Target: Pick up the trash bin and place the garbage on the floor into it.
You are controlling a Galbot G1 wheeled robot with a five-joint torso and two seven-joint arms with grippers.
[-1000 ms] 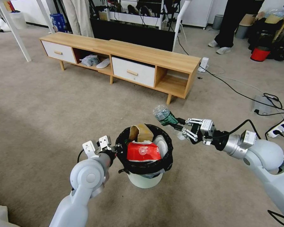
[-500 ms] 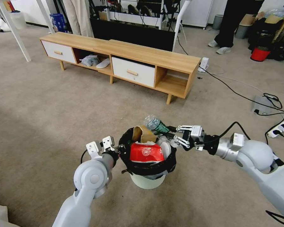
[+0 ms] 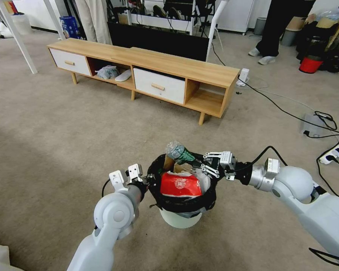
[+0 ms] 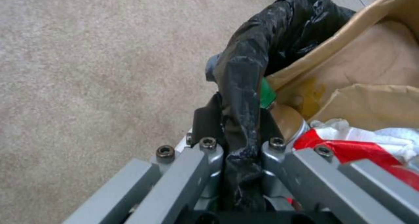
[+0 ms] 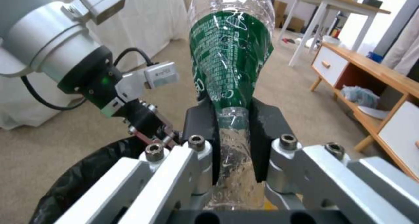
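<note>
The left claw [image 3: 151,178] is clenched on the bin's [image 3: 180,219] bag-covered rim at the 9 o'clock side of the mouth; in the left wrist view its fingers [image 4: 205,122] pinch the black bag [image 4: 244,86] between them, and the rim under the plastic is hidden. The right claw [image 3: 198,164] comes in from 3 o'clock and grasps a clear bottle [image 3: 179,152] with a green label; the right wrist view shows the pads [image 5: 201,132] squeezing the crushed bottle [image 5: 231,63] near its lower end, and which end that is cannot be made out. The bottle lies tilted over the bin's far rim, at about 12 o'clock of the mouth, its free end pointing toward 10 o'clock.

The bin sits low in the head view, between the two arms; only a strip of its white wall shows under the bag. Inside, a red wrapper [image 3: 180,185] lies on top, a brown paper bag [image 3: 168,162] stands behind it, partly covered by the bottle, and a white disposable bowl or plate shows at the 3 o'clock edge. Whether the bin rests on the carpet [image 3: 64,150] or hangs just above it cannot be told.
</note>
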